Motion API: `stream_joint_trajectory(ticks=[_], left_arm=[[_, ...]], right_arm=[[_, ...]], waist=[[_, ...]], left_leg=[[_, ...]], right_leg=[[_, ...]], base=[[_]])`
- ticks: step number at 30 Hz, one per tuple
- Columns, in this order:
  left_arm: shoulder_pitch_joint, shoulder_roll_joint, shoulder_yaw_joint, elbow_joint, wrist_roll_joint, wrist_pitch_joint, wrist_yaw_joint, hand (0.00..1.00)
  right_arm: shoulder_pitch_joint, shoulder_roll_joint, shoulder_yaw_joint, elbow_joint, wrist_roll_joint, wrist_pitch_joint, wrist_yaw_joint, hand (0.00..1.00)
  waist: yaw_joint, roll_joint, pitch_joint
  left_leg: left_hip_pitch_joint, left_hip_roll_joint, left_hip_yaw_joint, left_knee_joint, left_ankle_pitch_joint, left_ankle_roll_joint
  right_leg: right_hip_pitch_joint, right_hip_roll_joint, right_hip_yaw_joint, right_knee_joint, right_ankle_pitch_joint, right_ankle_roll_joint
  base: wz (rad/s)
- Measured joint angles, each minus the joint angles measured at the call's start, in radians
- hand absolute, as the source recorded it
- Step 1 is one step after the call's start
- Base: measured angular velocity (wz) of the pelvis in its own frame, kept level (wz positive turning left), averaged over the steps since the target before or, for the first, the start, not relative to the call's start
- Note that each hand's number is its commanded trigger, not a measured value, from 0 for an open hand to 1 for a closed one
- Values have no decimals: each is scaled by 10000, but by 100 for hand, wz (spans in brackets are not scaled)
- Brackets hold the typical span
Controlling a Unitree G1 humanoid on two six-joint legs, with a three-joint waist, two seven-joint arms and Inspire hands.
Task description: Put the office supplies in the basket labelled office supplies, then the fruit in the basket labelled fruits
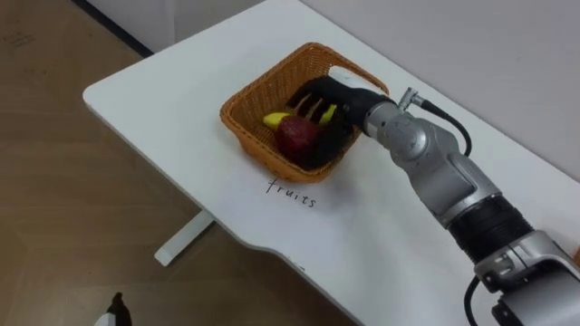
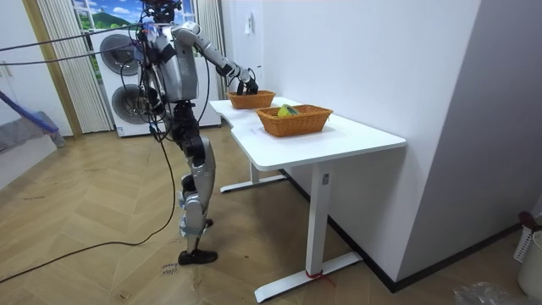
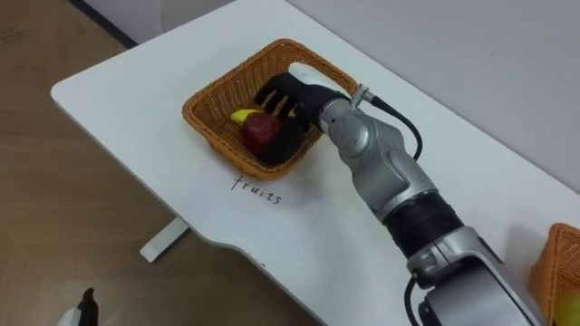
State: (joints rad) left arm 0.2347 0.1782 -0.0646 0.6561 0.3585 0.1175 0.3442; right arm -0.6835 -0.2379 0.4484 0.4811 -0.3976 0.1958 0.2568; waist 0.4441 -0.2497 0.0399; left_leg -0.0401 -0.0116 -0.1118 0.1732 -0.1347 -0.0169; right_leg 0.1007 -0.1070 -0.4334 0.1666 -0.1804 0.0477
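A wicker basket [image 1: 249,95] stands near the table's far left corner, with a handwritten label [image 1: 292,193] on the table in front of it. Inside lie a red apple [image 1: 297,136] and a yellow banana [image 1: 276,119]. My right hand [image 1: 331,101] reaches into the basket from the right. Its dark fingers are stretched out over the fruit, and the thumb sits at the apple's near side. In the room view the hand [image 2: 247,85] hangs over this farther basket [image 2: 251,100].
A second wicker basket [image 2: 294,121] holding yellow items stands on the white table [image 2: 356,135], closer to the room camera; its rim [image 3: 557,263] shows at lower right. I stand at the table's long side. The table's foot [image 1: 181,240] rests on the wooden floor.
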Motion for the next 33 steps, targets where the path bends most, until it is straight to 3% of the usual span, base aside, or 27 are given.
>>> stream_joint_trajectory(ticks=[24, 27, 33], left_arm=[[3, 5, -71, 48, -33, 47, -27, 0], [-3, 0, -52, 44, -33, 61, -99, 0], [-45, -38, 29, 0, -31, 60, -405, 0]], right_arm=[[-1, -61, -187, -342, 353, -334, -702, 0], [-1, -70, -619, -960, 361, -343, -735, 0], [-4, -271, -933, -1528, 641, -539, -1035, 0]], waist=[[-417, 83, 46], [-607, 200, 27], [-935, 426, -97]], left_leg=[[59, 4, 44, 50, -6, -2], [51, -1, 63, 118, -12, -2], [164, 21, 256, 126, -10, -1]], right_leg=[[50, 21, 187, -16, 0, 0], [16, 8, 178, -11, 1, -1], [96, -10, 268, 9, 0, 0]], base=[[0], [0], [-11]])
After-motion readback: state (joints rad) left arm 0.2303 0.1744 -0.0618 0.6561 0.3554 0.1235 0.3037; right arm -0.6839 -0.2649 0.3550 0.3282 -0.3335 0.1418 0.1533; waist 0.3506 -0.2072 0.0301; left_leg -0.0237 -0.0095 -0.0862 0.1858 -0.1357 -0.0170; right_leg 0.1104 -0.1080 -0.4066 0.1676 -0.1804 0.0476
